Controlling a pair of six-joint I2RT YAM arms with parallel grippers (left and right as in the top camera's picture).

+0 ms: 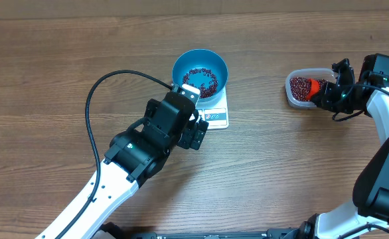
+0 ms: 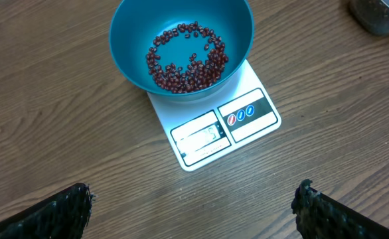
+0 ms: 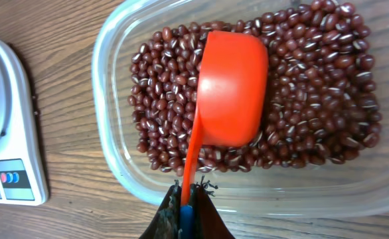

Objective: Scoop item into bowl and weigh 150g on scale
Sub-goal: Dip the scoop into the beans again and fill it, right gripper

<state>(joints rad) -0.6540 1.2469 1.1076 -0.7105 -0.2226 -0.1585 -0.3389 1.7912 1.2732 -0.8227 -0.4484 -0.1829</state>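
Mostly, small dark red-maroon beans (image 3: 314,99) lie in a clear plastic tub (image 3: 108,139); some sit in the round teal-blue bowl (image 2: 129,40) atop the flat white scale (image 2: 247,136). Right gripper (image 3: 186,211) pinches an orange plastic scoop (image 3: 231,86) by its handle; left gripper (image 2: 191,202) gapes wide, empty.

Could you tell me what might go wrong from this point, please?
1. The right gripper grips the scoop only by its thin handle end; loaded, it could twist and spill beans between tub and bowl.
2. The open left gripper hangs close by the scale; a touch could upset the reading.
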